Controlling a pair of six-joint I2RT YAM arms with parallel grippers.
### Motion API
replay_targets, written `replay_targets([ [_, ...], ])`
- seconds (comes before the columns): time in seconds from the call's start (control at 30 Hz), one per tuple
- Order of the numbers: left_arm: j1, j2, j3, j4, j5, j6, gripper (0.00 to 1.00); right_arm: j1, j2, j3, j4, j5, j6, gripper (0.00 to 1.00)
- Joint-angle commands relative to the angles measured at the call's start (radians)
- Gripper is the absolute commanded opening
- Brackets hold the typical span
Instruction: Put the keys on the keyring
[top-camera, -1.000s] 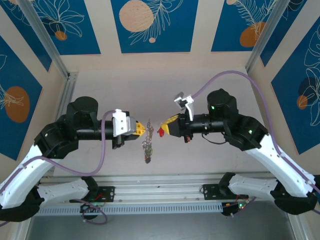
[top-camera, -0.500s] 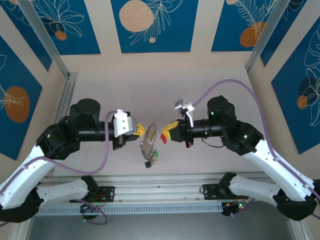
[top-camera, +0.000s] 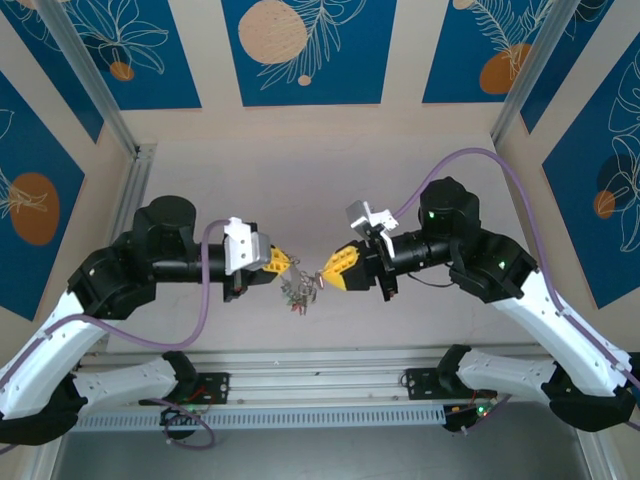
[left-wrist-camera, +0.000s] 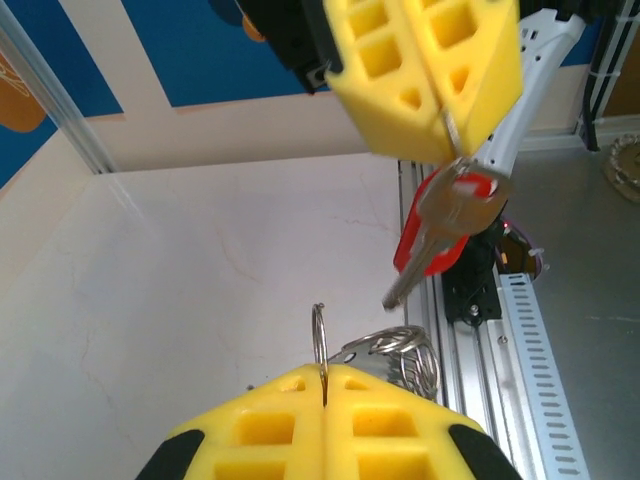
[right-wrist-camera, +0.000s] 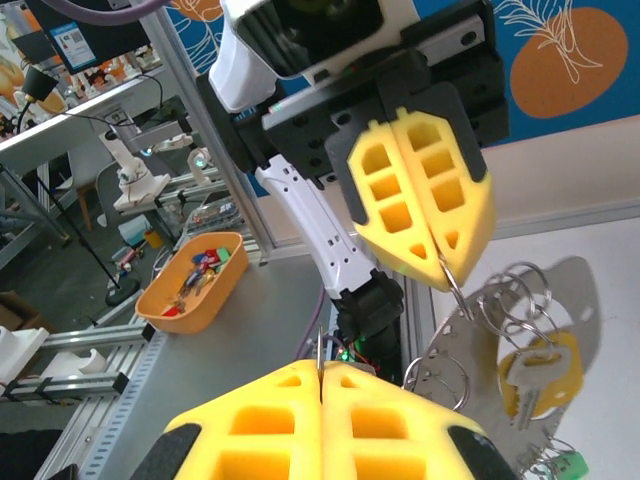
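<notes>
My left gripper (top-camera: 290, 264) (left-wrist-camera: 324, 372) is shut on a thin grey keyring (left-wrist-camera: 320, 338), which stands up edge-on from between its yellow fingers. A flat metal plate (right-wrist-camera: 565, 300) with several more rings hangs from it, carrying a yellow-headed key (right-wrist-camera: 540, 372) and a green-headed key (right-wrist-camera: 572, 466). Facing it, almost tip to tip, my right gripper (top-camera: 326, 270) (right-wrist-camera: 320, 368) is shut on a thin metal ring with a silver-headed key (left-wrist-camera: 448, 215) hanging from it. The key's silvery blade points down toward the keyring, a short gap away. The bundle (top-camera: 300, 290) dangles between both grippers above the table.
The pale table (top-camera: 320, 170) lies under both arms, with an aluminium rail (top-camera: 300, 385) along its near edge. Off the table, in the right wrist view, an orange bin (right-wrist-camera: 195, 285) holds several more coloured keys.
My right gripper has swung in toward the left one and tilted, bringing the silver-headed key close to the ring. The hanging bundle has swayed and now sits bunched higher between the grippers.
</notes>
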Motion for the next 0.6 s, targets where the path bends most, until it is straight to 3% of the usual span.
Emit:
replay_targets([
  [0.0,-0.011,0.003,0.041,0.021,0.007,-0.017,0.0,-0.038,-0.007,-0.006,-0.004,-0.024,-0.013,0.0],
  [0.2,-0.01,0.002,-0.015,0.058,-0.004,-0.031,0.0,-0.118,-0.051,-0.165,0.133,-0.024,0.116,0.0],
  [0.57,-0.009,0.028,0.008,0.032,0.047,-0.028,0.0,-0.117,-0.061,-0.145,0.124,-0.07,0.083,0.0],
])
